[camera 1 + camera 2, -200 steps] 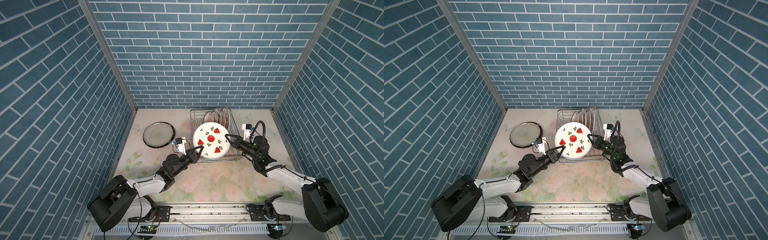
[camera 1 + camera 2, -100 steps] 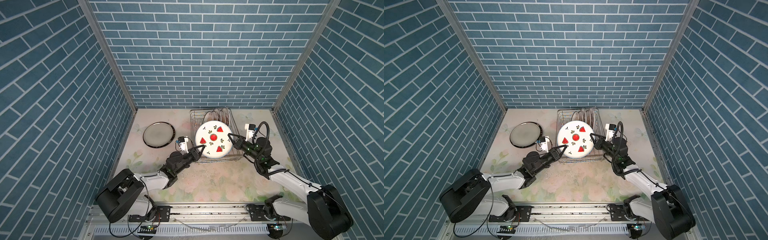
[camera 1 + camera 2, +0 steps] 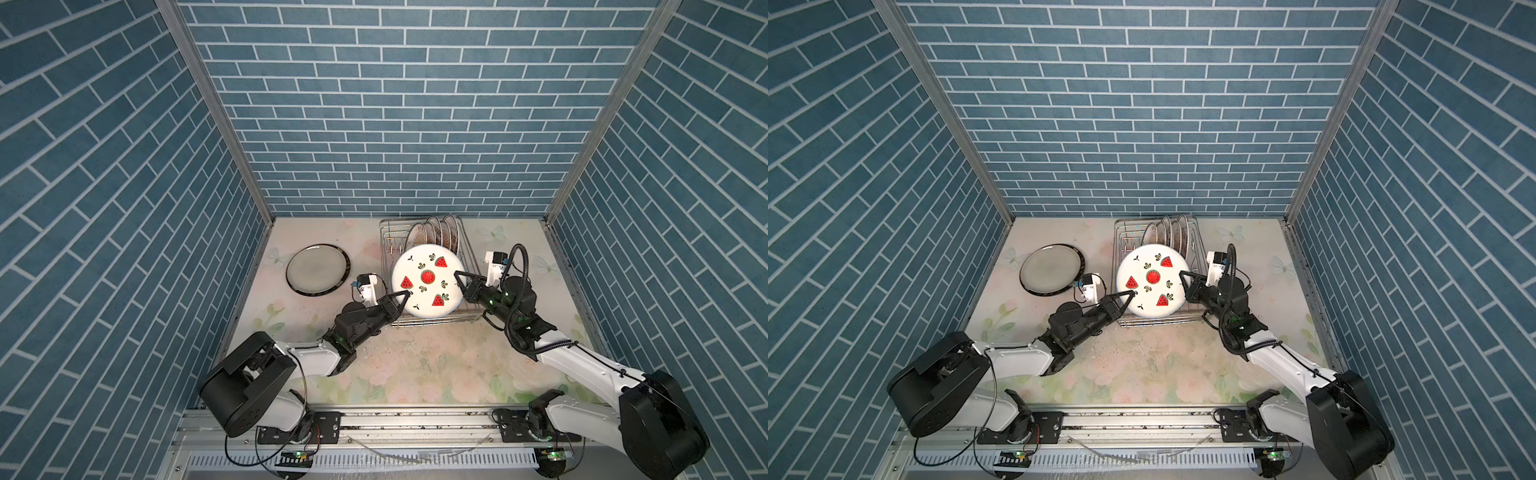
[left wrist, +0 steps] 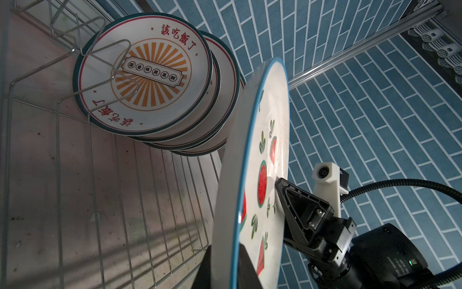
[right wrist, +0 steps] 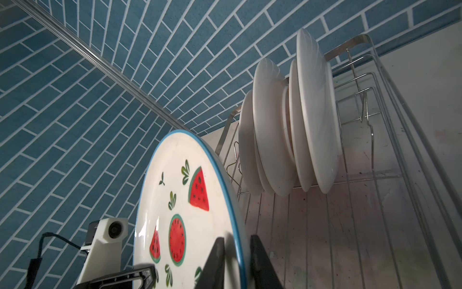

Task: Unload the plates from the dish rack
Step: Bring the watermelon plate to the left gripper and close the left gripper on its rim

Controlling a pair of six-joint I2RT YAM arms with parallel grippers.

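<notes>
centre of both top views, above the front rail of the dish rack (image 3: pixel 436 323): watermelon plate (image 3: pixel 427 281), one, held on edge, face toward the camera, seemingly lifted off the wires.

left gripper (image 3: pixel 405 294): at the plate's lower-left rim. a second ago it was only reaching in with its jaws apart; now its fingers (image 4: pixel 203 270) sit tight on both sides of the rim in the left wrist view.

right gripper (image 3: pixel 457 275): at the right rim. a second ago it carried the plate alone. its fingers (image 5: pixel 262 265) now straddle the rim and look slightly slack; whether they still pinch cannot be told.

reading: hand-over from right to left, nearly complete.

upper part of the rack: other plates (image 3: pixel 436 232), several, upright, not yet taken out.

left of the rack, flat on the table (image 3: pixel 415 365): dark-rimmed plate (image 3: pixel 318 270), already unloaded; likely the stacking spot.
</notes>
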